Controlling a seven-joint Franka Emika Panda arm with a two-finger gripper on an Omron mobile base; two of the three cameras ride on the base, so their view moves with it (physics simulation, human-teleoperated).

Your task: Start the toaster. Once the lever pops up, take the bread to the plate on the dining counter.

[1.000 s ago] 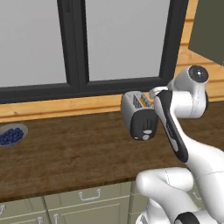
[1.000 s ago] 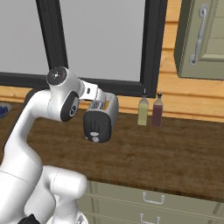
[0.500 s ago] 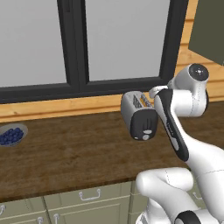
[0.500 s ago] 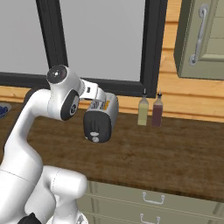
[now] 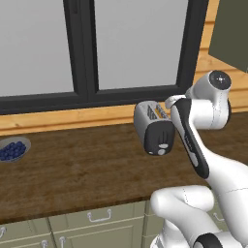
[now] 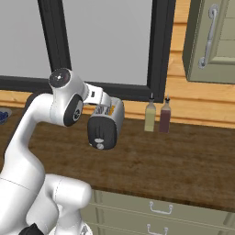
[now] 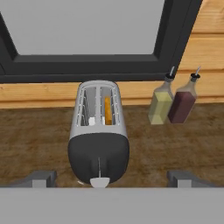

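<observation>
Toaster [image 7: 99, 131]: it stands on the wooden counter [image 5: 72, 164] under the window [image 5: 131, 43], black end panel facing you. Judge it rigid and stable enough to take a downward push.
Lever [image 7: 99, 181]: a pale tab low on the black end panel, at the foot of a vertical slot. Judge it stiff and small. Press it with one fingertip from above; do not pinch it.
Bread [image 7: 107, 110]: it sits edge-up in the right slot, only the tan top edge visible. Judge it light, soft and crumbly. When you lift it, grip the exposed edge across its thin faces.
Claw [image 7: 109, 178]: jaws fully apart, clamped on nothing; the fingertips [image 7: 41, 178] straddle the toaster's near end.
Relative position: in the hand view the lever lies midway between the tips, and the bread lies further ahead.
Nearby: two bottles [image 7: 171, 101] stand just beside the toaster; keep off them.
</observation>
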